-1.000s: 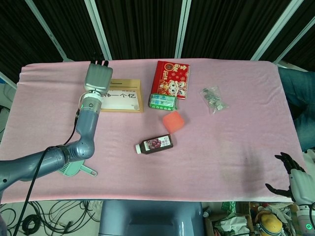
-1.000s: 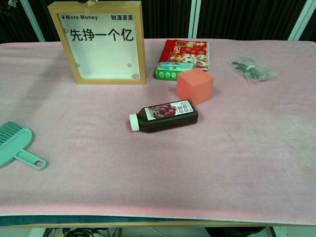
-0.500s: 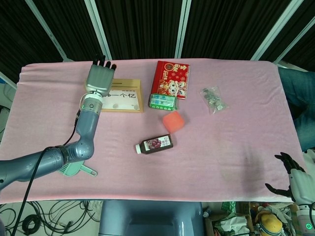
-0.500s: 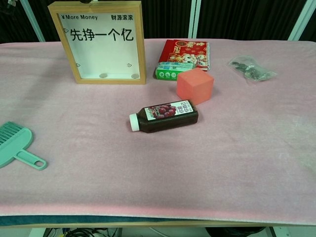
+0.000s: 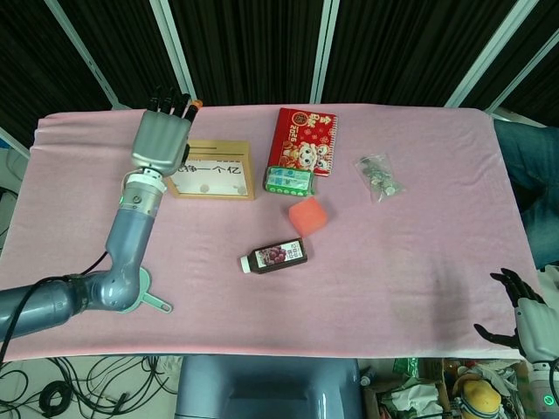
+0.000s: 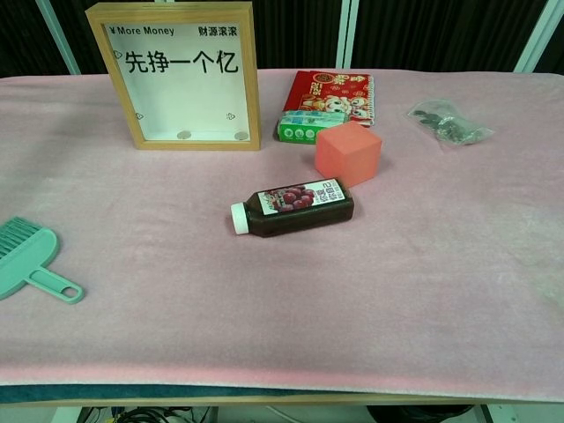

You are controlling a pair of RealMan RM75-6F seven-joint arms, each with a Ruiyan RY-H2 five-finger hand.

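Note:
My left hand point(image 5: 161, 138) hovers above the left end of a wooden picture frame point(image 5: 215, 170) that stands upright on the pink table; its fingers are spread and hold nothing. The chest view shows the frame point(image 6: 183, 77) from the front but not the hand. A dark juice bottle point(image 5: 274, 256) point(image 6: 293, 205) lies on its side at the table's middle. A coral cube point(image 5: 307, 215) point(image 6: 348, 152) sits just behind it. My right hand point(image 5: 522, 312) hangs off the table's near right corner, fingers apart and empty.
A red booklet point(image 5: 306, 140) with a green carton point(image 5: 289, 181) against it lies behind the cube. A clear bag of small items point(image 5: 378, 176) is at the far right. A teal dustpan point(image 6: 28, 262) rests at the near left.
My left hand has lifted off the top of the frame and moved left and back, fingers opening. The frame stays upright. The right hand has not moved.

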